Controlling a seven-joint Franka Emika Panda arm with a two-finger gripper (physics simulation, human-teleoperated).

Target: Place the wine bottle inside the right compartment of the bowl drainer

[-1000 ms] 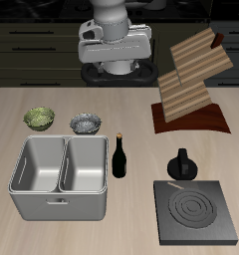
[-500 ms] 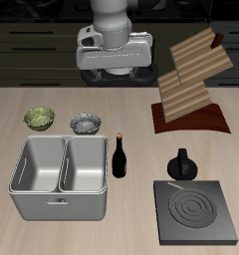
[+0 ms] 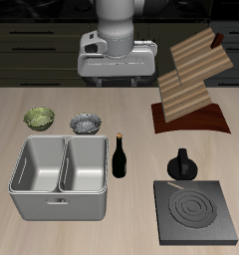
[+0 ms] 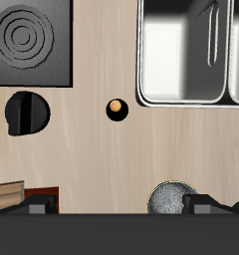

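Upright, wine bottle [image 3: 119, 156] beside bowl drainer [image 3: 58, 204] (outside)

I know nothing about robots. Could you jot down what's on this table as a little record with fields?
setting: wooden table in a simulated kitchen
wine bottle: dark, upright, just outside the bowl drainer
bowl drainer: grey two-well basin, both wells empty
gripper: high above the table's back, holding nothing; fingers barely show, so open or shut is unclear
small bowls: green one and grey one behind the drainer
black pot: squat, with knob
stove plate: flat, spiral rings
wooden rack: tilted slats
task progress: bottle not yet picked up
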